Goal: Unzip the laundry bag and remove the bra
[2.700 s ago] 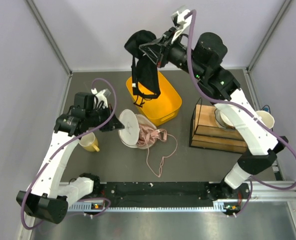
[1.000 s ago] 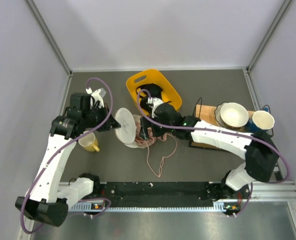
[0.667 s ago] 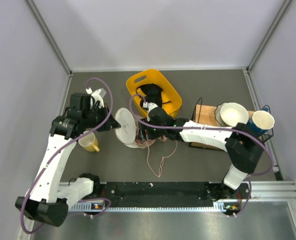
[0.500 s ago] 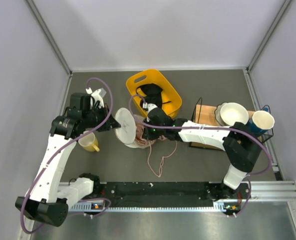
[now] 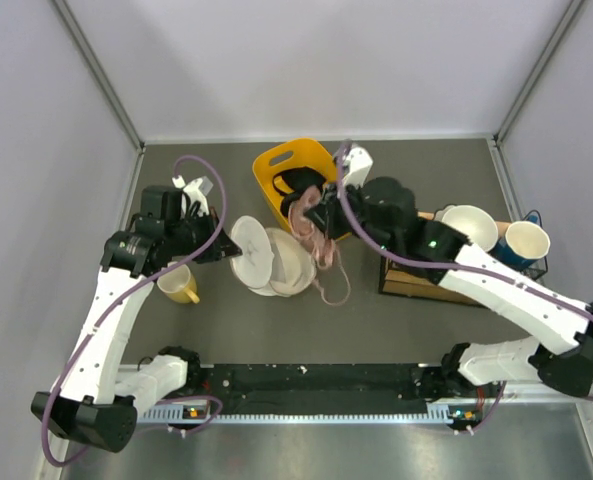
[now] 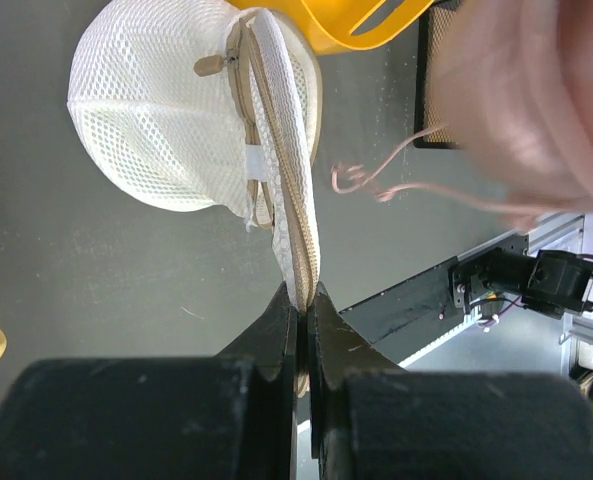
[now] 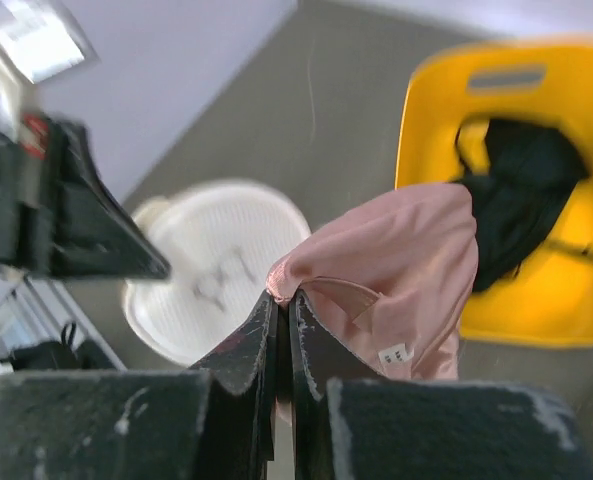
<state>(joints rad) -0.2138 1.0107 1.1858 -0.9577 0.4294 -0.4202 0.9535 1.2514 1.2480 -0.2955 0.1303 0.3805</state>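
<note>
between bag (image 5: 268,262) and tub (image 5: 273,161), right gripper (image 7: 281,296) is clamping the bra (image 7: 397,252); left gripper (image 6: 303,298) is pinching the rim (image 6: 279,185). dangling straps (image 5: 332,288) may be snagging it, dragging the bag.

The laundry bag (image 6: 156,130), upper left in the left wrist view, is white open-mesh cloth with tan woven zip tape, the bra (image 7: 406,260) smooth pink cloth (faintly satiny), the tub (image 7: 431,130) glossy yellow plastic, the table (image 6: 96,270) matt grey.
</note>
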